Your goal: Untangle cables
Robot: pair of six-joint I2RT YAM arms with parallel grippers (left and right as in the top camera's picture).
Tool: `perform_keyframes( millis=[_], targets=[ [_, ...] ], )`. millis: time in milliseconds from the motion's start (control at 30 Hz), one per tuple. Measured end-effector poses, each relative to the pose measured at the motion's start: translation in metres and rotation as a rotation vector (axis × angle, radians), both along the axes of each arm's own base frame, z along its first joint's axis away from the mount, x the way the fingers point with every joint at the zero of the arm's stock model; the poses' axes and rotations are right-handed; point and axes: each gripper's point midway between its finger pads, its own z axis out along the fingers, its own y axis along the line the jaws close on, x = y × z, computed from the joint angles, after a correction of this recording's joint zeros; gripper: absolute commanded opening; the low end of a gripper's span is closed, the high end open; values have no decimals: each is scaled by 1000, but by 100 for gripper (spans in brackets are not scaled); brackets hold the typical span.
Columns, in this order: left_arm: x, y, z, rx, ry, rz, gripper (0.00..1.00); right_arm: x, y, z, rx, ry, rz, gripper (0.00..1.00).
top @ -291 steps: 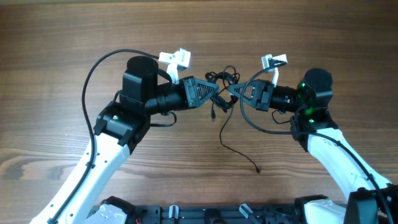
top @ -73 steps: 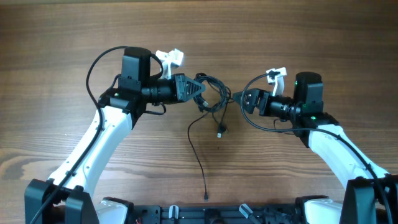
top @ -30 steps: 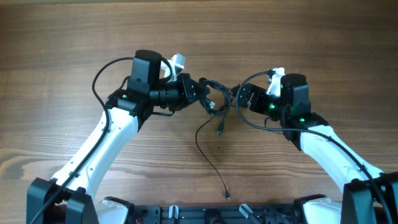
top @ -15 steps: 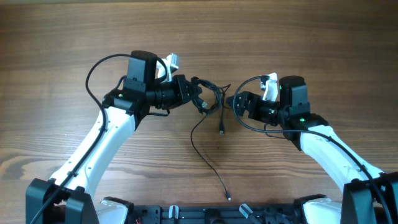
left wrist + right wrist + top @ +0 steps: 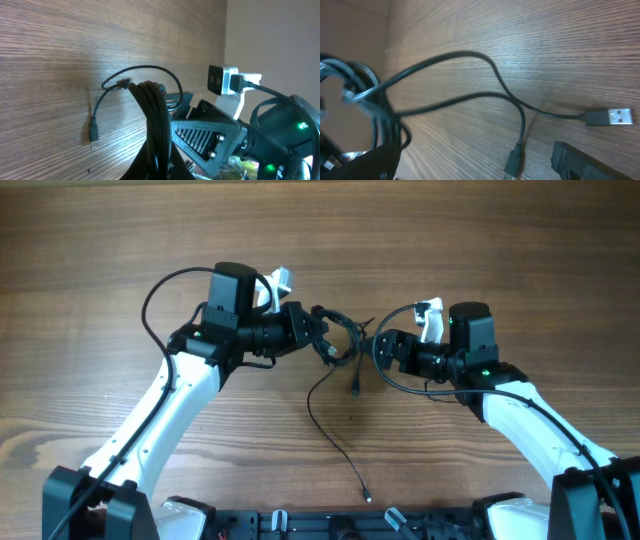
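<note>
Mid-table, left jaws apparently clamp cables.

Even soft light, faint shadows; overhead sharp, wrist views softly blurred.

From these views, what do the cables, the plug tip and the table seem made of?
Cables: black, slightly glossy plastic or rubber sheath, bending in soft loops. Plug tip: silvery metal shell. Table: matte wood or wood-look laminate, streaky grain.
</note>
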Motion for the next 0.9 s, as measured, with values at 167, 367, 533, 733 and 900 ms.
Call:
perform_keyframes(
  millis=[167, 367, 533, 733, 900],
  targets=[
    [-8, -7, 5, -39, 13, -43, 4, 2, -3, -2, -16, -4, -16, 100],
    [-12, -17, 20, -123, 1, -100, 4, 3, -4, -2, -21, -5, -21, 100],
    [-17, -27, 37, -213, -7, -158, 4, 7, -26, -20, -147, 41, -137, 100],
    [-16, -17, 45, -285, 18, -180, 4, 1, -83, -50, -404, 138, -350, 100],
    [-13, -6, 50, -318, 29, -173, 4, -2, -121, -59, -484, 197, -475, 100]
  ],
)
